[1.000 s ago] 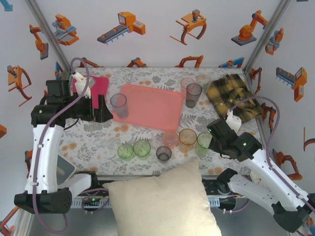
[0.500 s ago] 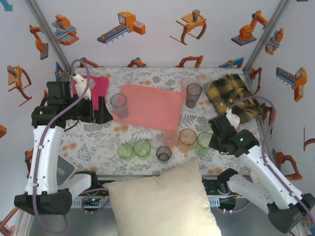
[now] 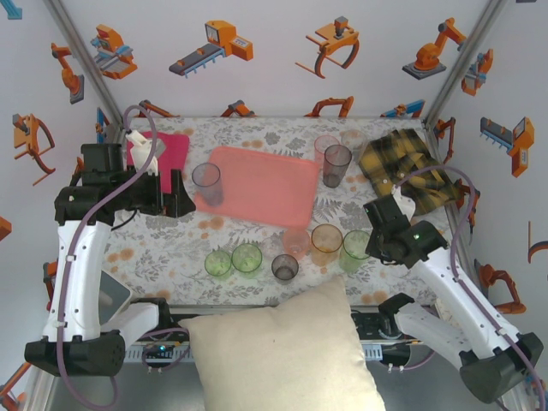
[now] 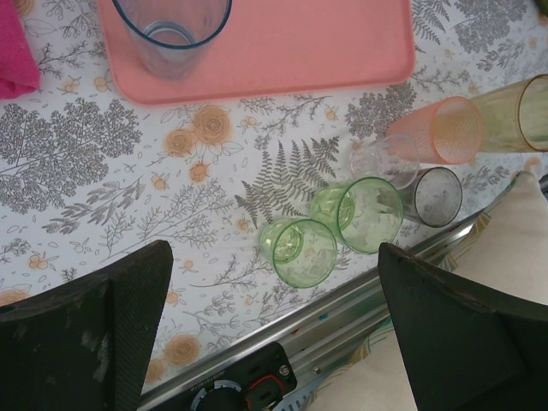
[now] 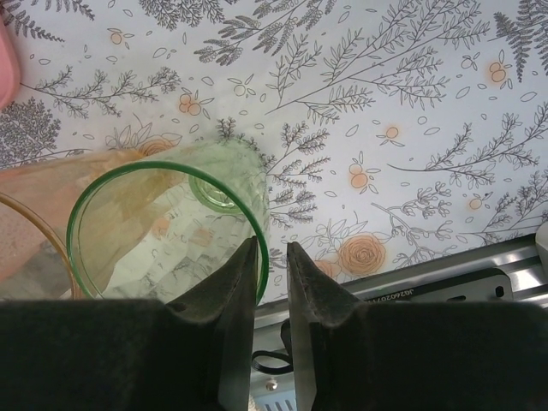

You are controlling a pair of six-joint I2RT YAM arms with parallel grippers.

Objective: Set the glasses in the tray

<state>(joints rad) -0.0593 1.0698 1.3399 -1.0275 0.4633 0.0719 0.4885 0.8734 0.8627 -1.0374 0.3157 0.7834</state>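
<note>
one grey-blue glass [image 3: 206,182] stands at the left end of the single tray [image 3: 265,184]. ten wait on the table [image 3: 163,244]: three green, two pink, two smoky, one orange, two pale. left gripper [image 4: 274,334] hangs wide open, empty. right gripper [image 5: 272,300] straddles a green glass [image 5: 163,231] rim, jaws narrow; whether it pinches, i cannot tell.
</note>
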